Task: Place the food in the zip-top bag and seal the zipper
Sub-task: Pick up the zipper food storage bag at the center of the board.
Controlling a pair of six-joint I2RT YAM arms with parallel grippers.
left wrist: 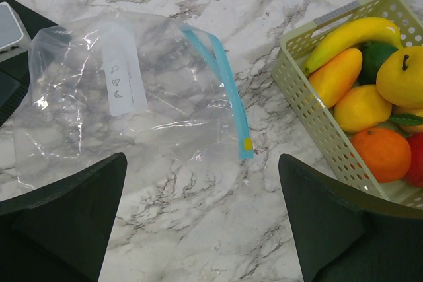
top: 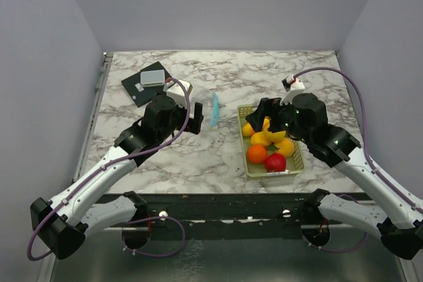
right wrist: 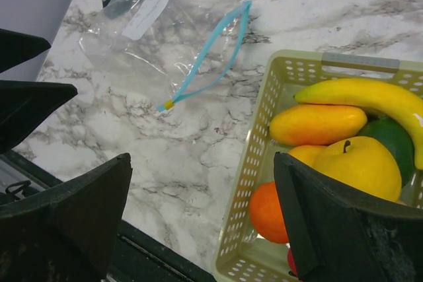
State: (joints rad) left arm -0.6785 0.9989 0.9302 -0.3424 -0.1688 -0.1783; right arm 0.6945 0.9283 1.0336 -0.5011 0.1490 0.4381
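The clear zip-top bag [left wrist: 125, 97] lies flat on the marble table, its light blue zipper [left wrist: 221, 80] along the edge facing the basket. It also shows in the right wrist view [right wrist: 152, 24] and the top view [top: 213, 111]. The food sits in the pale green mesh basket [top: 296, 165]: a banana [right wrist: 363, 94], a mango-like piece [right wrist: 317, 125], a yellow apple [right wrist: 360, 163], an orange ball [top: 256, 154], a red apple [top: 275, 162]. My left gripper [left wrist: 201, 222] is open and empty, hovering just short of the bag. My right gripper [right wrist: 201, 219] is open and empty over the basket's left wall.
A black flat device with a grey box [top: 147, 82] lies at the back left. The basket's wall [left wrist: 310, 107] stands close to the right of the bag. A green fruit [left wrist: 375, 57] lies among the food.
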